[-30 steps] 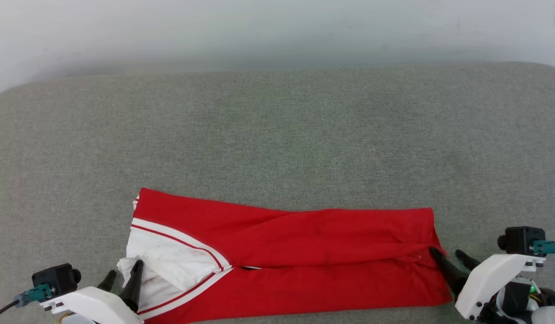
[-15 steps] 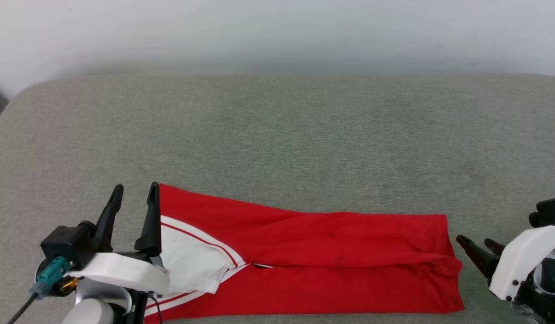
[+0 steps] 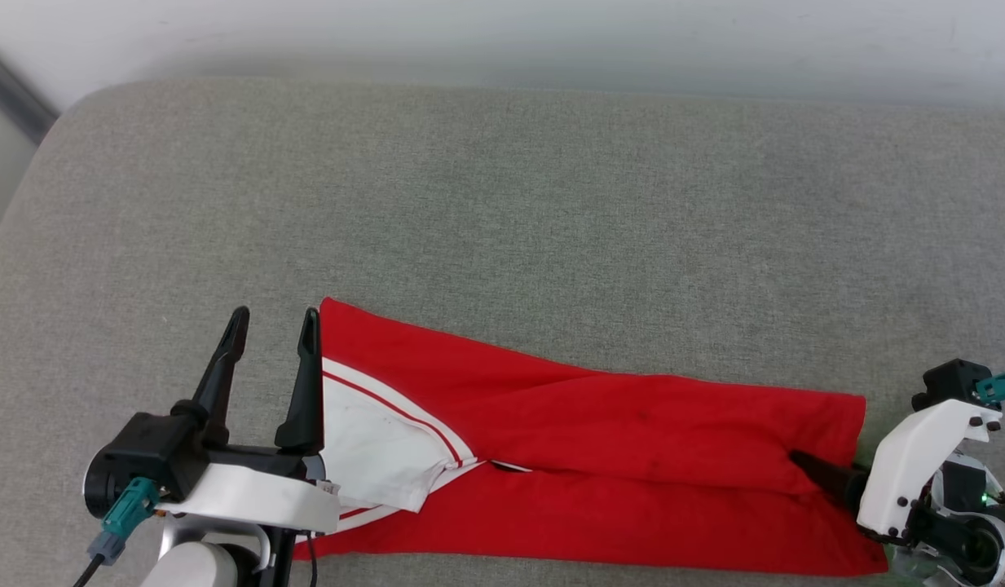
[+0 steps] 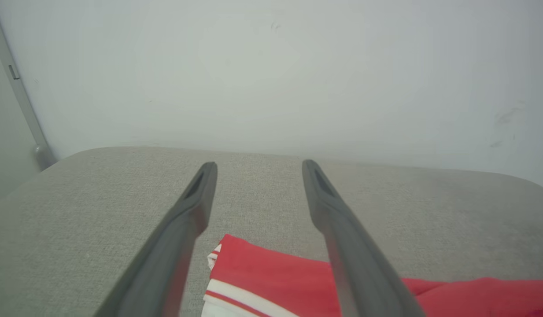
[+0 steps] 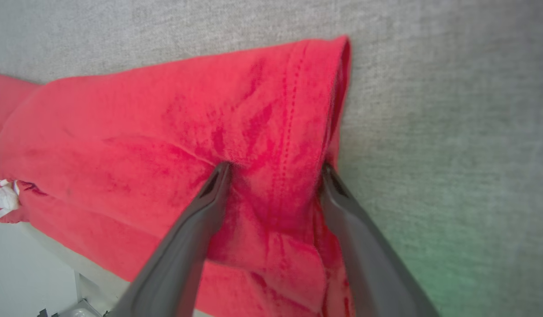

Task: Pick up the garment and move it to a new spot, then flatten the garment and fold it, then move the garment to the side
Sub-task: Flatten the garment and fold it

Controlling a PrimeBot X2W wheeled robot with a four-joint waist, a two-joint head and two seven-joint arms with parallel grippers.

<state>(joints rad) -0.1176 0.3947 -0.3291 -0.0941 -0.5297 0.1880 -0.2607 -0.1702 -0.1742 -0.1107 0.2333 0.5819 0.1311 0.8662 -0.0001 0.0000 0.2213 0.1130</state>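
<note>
The garment [image 3: 616,424], a long red fold with a white sleeve at its left end, lies along the near edge of the grey tabletop [image 3: 502,204]. At the near right my right gripper [image 5: 275,168] lies low, its fingers spread wide astride the right hem, not pinching. At the near left my left gripper [image 3: 272,324] hovers just beside the sleeve end, wide open, empty, pointing far.

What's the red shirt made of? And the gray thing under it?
Shirt: looks like soft knit cloth, matte; it creases and shows a stitched hem. Gray surface: seems to be woven upholstery fabric, with a speckled coarse weave and a rounded, padded-looking corner.
</note>
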